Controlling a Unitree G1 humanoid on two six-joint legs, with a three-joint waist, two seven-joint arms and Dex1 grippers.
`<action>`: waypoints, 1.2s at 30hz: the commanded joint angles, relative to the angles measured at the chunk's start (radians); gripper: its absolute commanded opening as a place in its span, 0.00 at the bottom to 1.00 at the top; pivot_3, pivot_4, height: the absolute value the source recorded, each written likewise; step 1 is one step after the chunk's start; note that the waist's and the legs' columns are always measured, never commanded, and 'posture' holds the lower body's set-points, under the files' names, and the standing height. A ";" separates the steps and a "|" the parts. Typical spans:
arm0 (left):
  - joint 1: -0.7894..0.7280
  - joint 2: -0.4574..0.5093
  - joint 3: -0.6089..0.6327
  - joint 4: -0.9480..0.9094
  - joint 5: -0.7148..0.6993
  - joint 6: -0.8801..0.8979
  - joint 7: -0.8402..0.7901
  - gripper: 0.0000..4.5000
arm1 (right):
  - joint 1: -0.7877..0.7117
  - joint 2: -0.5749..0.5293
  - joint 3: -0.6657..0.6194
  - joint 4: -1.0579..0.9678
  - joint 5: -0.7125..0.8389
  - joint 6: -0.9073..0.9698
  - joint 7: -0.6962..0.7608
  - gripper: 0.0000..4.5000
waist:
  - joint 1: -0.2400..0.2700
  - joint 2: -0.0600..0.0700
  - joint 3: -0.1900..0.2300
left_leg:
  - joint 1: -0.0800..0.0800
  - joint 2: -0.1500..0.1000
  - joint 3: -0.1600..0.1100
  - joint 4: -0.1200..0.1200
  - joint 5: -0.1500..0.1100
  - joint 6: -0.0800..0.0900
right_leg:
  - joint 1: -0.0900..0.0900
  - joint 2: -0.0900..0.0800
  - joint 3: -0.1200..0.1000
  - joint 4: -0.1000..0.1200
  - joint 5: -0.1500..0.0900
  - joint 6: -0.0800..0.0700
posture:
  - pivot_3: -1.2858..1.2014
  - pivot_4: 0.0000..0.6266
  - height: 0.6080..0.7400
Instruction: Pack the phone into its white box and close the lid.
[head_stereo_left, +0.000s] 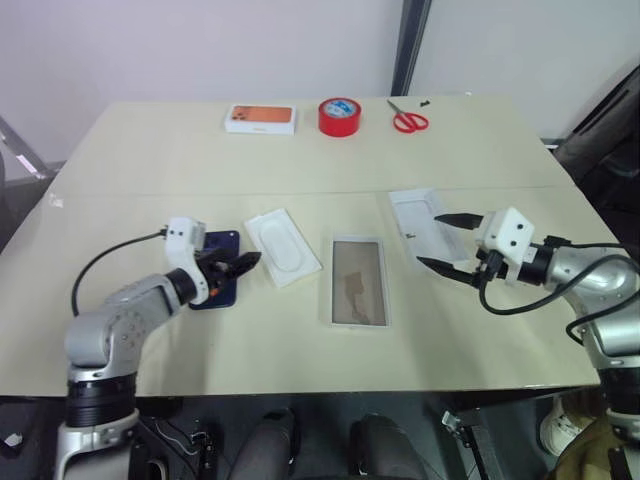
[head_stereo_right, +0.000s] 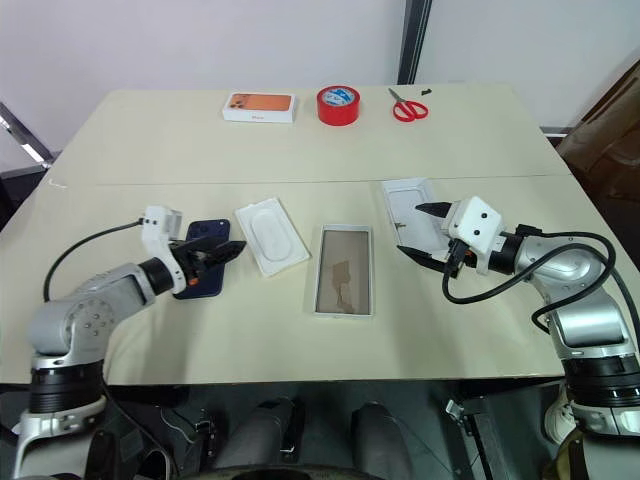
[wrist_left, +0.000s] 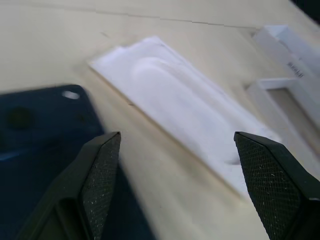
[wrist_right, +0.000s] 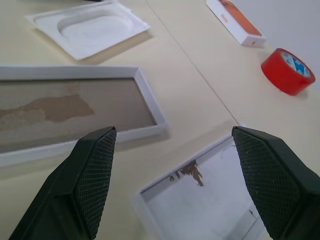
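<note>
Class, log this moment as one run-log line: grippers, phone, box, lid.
left gripper: open, over phone | right gripper: open, over lid | white box: empty, between them | phone: on table, unpacked

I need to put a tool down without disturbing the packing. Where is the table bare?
Bare: the wide band between the back row, orange-pictured box, red tape, scissors, and the packing row; also the front edge. Crowded: phone, insert, white box, lid, both claws.

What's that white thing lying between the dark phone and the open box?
A thin white insert with a rounded recess lies between the phone and the box, seen from the head camera.
</note>
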 joint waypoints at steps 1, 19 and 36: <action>-0.020 -0.055 -0.001 -0.055 0.007 0.071 0.128 0.84 | 0.000 0.004 -0.007 -0.030 0.001 -0.009 0.001 0.86 | -0.001 0.000 0.000 | 0.000 0.000 0.000 0.000 0.000 0.000 | 0.000 0.000 0.000 0.000 0.000 0.000 | 0.52 0.24 0.95; -0.159 -0.332 0.132 0.087 -0.070 0.239 0.368 0.84 | -0.021 0.013 0.019 -0.052 -0.025 -0.025 0.011 0.86 | 0.023 0.000 0.000 | 0.000 0.000 0.000 0.004 0.002 -0.004 | 0.002 0.001 -0.001 0.000 0.000 0.000 | 0.52 0.24 0.95; -0.168 -0.348 0.115 0.137 -0.073 0.196 0.314 0.84 | -0.022 0.030 0.023 -0.056 -0.036 -0.021 -0.008 0.86 | 0.024 0.000 0.000 | 0.000 0.000 0.000 0.009 0.002 -0.004 | 0.005 0.000 -0.001 0.000 0.000 0.001 | 0.52 0.24 0.95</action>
